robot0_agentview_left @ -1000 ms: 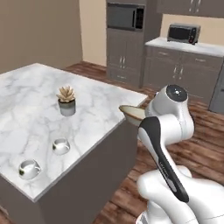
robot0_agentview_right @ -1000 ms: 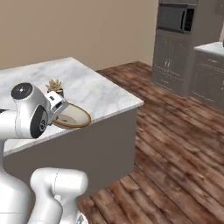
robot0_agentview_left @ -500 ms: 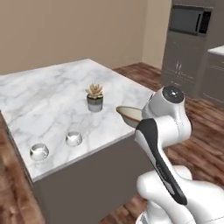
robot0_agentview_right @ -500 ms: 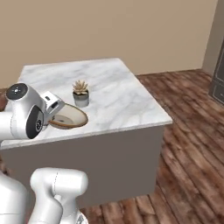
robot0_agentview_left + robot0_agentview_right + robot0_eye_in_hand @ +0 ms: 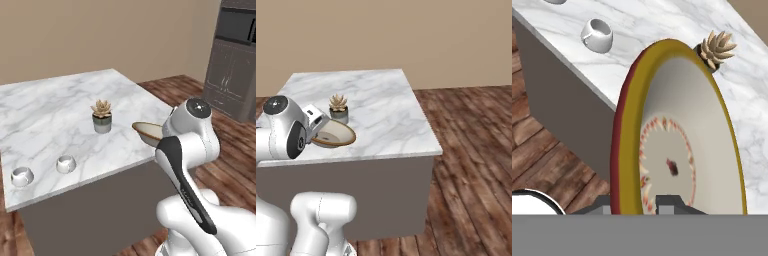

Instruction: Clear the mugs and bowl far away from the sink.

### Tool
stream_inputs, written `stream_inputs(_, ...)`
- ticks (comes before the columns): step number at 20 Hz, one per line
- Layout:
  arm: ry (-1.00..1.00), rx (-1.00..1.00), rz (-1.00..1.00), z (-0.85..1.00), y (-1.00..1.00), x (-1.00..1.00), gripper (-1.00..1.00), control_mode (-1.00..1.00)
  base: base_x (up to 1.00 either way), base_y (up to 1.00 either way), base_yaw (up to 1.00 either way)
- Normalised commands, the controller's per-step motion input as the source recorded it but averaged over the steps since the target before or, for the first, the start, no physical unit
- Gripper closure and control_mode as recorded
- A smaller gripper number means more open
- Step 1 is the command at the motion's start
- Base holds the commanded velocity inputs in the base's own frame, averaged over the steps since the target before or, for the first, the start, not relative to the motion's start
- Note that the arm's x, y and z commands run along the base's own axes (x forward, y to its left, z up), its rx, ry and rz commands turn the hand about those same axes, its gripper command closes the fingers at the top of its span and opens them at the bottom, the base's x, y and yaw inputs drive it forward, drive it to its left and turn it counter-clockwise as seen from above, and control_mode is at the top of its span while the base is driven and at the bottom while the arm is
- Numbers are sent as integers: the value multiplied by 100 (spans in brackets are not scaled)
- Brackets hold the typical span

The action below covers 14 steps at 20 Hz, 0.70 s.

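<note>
Hand view: my hand (image 5: 644, 206) grips bowl (image 5: 682, 145) by its rim, bowl empty, patterned inside. Two mugs (image 5: 66, 163) empty on tabletop (image 5: 50, 110); pot (image 5: 102, 123) holds succulent.

Marble island top (image 5: 60, 107): two white mugs (image 5: 66, 163) (image 5: 22, 176), potted succulent (image 5: 102, 116).

home kitchen: marble island (image 5: 60, 107), dark cabinets (image 5: 227, 82), built-in microwave (image 5: 237, 25)

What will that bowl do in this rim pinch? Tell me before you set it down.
The bowl looks rigid and glazed, so probably slippery where the tool pinches its rim. Wide and held by one edge, it may droop or swing. Probably breakable; lower it gently onto the marble counter.
</note>
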Motion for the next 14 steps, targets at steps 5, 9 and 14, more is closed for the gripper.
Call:
stream_inputs(5, 0, 0, 0, 0, 0, 0, 100, 100, 47, -5, 36)
stream_inputs(9, 0, 0, 0, 0, 0, 0, 100, 100, 65, -23, 31)
stream_inputs(14, 0, 0, 0, 0, 0, 0, 100, 100, 40, -35, 19)
